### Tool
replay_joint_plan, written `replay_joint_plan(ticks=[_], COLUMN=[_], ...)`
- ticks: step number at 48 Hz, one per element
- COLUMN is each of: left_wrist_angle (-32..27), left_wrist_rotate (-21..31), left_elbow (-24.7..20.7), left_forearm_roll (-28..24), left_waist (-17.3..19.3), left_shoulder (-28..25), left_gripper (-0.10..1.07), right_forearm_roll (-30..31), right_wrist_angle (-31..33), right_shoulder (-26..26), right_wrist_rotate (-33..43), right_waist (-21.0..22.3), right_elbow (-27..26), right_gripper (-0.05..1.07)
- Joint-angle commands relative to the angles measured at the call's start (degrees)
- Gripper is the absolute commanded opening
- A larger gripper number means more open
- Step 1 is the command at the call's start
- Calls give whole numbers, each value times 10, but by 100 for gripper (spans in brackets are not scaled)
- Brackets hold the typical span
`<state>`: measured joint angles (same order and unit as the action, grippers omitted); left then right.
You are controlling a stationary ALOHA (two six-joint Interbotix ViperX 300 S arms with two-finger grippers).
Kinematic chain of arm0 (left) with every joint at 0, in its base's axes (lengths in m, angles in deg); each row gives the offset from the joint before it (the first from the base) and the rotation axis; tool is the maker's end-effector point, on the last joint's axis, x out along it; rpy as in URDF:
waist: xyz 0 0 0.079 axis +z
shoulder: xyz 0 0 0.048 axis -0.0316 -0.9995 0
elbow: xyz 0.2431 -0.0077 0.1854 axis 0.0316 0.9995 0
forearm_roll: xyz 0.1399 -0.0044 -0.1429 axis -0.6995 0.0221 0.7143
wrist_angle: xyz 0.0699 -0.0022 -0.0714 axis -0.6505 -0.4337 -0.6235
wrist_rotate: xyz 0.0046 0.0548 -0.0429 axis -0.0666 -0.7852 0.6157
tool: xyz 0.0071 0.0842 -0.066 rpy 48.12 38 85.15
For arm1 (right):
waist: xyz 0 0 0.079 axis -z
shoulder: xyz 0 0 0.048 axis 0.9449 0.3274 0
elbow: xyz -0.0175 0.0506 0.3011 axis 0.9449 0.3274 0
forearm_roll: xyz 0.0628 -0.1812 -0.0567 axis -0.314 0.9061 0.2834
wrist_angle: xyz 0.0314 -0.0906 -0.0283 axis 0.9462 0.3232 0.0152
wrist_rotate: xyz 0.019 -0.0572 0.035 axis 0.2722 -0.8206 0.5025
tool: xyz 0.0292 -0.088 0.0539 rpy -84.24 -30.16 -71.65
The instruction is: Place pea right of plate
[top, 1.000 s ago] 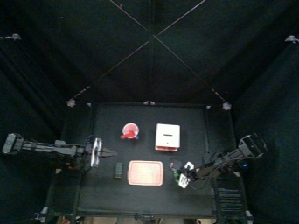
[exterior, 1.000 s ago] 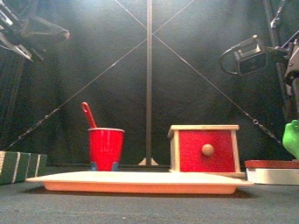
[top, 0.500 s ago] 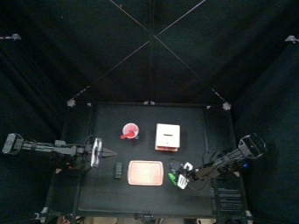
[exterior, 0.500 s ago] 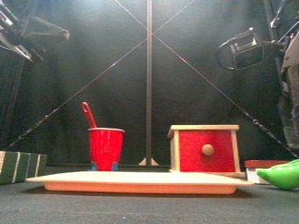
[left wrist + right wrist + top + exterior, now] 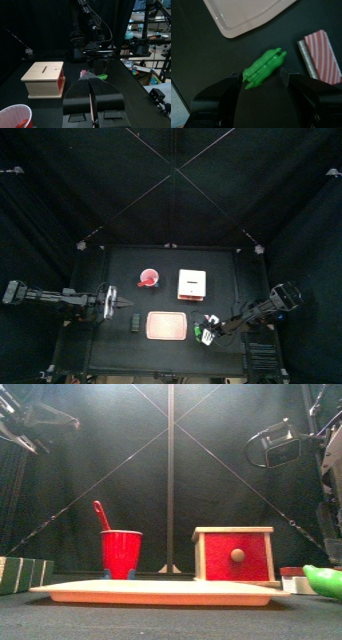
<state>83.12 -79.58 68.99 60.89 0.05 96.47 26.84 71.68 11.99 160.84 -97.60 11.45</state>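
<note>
The right hand (image 5: pixel 261 80) has spread apart, leaving the pea (image 5: pixel 263 69) on the worktop (image 5: pixel 160 268) at the plate's (image 5: pixel 166 325) three o'clock; placement looks done.

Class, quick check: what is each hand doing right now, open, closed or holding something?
Left hand: closed, holding nothing.
Right hand: open, straddling the pea on the table, not gripping it.

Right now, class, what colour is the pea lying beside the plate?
Bright green. The pea shows best in the right wrist view, lying on the black table.
</note>
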Motion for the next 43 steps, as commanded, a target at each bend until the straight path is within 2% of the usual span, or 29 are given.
replay_joint_plan(ticks=[1,20,35,43], left_wrist_angle=[6,6,6,6], left_wrist_rotate=[-1,-1,-1,-1], left_elbow=[-8,-8,-8,-8], left_forearm_roll=[-1,-1,-1,-1], left_waist=[1,3,3,3], left_shoulder=[-4,-4,-4,-4], left_gripper=[-3,-3,-3,-3], right_forearm_roll=[10,46,40,8], right_wrist_angle=[-15,-27,-33,-33], right_shoulder=[5,40,68,72], right_wrist_rotate=[-1,0,5,7], right_waist=[-13,-23,-23,-23], right_elbow=[-23,-59,-64,-54], right_gripper=[93,89,67,60])
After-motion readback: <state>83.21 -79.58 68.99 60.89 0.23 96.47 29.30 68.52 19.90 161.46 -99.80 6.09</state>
